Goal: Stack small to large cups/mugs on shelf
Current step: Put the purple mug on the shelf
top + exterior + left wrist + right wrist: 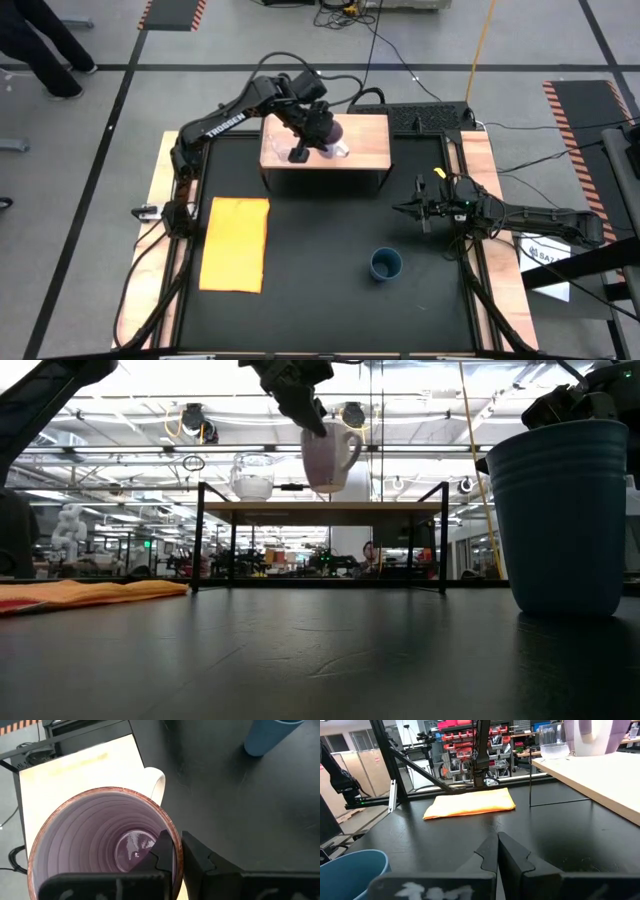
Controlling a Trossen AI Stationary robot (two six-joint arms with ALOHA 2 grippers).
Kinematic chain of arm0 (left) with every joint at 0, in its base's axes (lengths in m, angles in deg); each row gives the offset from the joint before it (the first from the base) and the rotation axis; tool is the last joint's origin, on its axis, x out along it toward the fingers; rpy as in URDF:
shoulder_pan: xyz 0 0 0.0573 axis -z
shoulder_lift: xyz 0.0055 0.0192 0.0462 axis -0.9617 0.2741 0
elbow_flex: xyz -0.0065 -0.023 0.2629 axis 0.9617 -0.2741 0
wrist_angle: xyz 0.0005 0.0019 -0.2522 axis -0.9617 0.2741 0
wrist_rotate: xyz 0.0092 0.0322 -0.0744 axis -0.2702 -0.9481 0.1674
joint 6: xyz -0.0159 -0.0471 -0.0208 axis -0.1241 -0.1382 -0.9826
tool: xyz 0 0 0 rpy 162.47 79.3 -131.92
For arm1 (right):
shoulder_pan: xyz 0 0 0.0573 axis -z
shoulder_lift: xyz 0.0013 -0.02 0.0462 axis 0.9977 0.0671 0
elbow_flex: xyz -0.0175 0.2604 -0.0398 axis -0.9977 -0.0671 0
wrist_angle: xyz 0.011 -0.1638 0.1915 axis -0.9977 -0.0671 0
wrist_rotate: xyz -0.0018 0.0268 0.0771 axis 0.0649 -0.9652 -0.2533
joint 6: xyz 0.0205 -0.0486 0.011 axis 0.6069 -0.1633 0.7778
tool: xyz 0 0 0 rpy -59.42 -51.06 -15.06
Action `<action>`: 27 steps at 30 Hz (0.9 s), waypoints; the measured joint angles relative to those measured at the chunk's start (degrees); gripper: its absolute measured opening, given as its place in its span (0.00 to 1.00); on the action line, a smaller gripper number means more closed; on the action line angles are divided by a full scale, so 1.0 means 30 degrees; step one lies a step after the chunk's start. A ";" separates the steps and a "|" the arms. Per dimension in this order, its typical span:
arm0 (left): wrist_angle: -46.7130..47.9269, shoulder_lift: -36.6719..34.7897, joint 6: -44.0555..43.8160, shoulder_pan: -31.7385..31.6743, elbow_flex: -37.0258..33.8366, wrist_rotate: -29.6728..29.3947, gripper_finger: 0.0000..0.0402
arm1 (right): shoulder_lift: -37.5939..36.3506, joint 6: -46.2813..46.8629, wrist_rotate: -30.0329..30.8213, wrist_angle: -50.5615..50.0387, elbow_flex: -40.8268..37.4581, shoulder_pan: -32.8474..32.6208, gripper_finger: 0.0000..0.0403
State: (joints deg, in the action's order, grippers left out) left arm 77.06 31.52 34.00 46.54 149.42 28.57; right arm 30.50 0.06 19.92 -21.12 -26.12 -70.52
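Low view: left gripper (312, 422) pinches purple mug (328, 458) above shelf (320, 512).

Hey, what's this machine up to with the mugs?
The left gripper pinches the rim of the purple mug and holds it in the air above the wooden shelf, beside the small glass cup standing there. The blue cup sits on the black table, and the right gripper waits shut nearby.

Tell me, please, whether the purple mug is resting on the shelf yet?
Apart. In the low view the purple mug hangs from the left tool, with a clear gap between its base and the shelf; background shows through.
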 joint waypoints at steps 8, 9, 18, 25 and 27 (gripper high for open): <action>0.0010 -0.0007 -0.0109 0.0011 -0.0151 -0.0062 0.04 | 0.0000 0.0138 0.0000 0.0007 -0.0007 -0.0006 0.00; -0.0177 -0.0007 -0.0122 0.0034 -0.0304 -0.0033 0.04 | 0.0000 0.0138 -0.0002 0.0007 -0.0005 0.0000 0.00; -0.1273 -0.0066 0.0077 0.0080 -0.2258 -0.0669 0.04 | -0.0007 0.0149 -0.0004 0.0153 -0.0007 0.0000 0.00; -0.1317 -0.0080 0.0315 0.0066 -0.2317 -0.0790 0.04 | -0.0007 0.0342 -0.0001 0.0159 -0.0004 -0.0001 0.00; -0.1315 -0.0080 0.0386 0.0021 -0.2319 -0.0692 0.04 | -0.0007 0.0335 -0.0004 0.0291 -0.0006 0.0000 0.00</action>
State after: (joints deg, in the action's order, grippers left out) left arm 73.11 31.28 35.16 46.61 142.47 26.50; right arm 30.48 1.07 19.91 -20.24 -26.14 -70.52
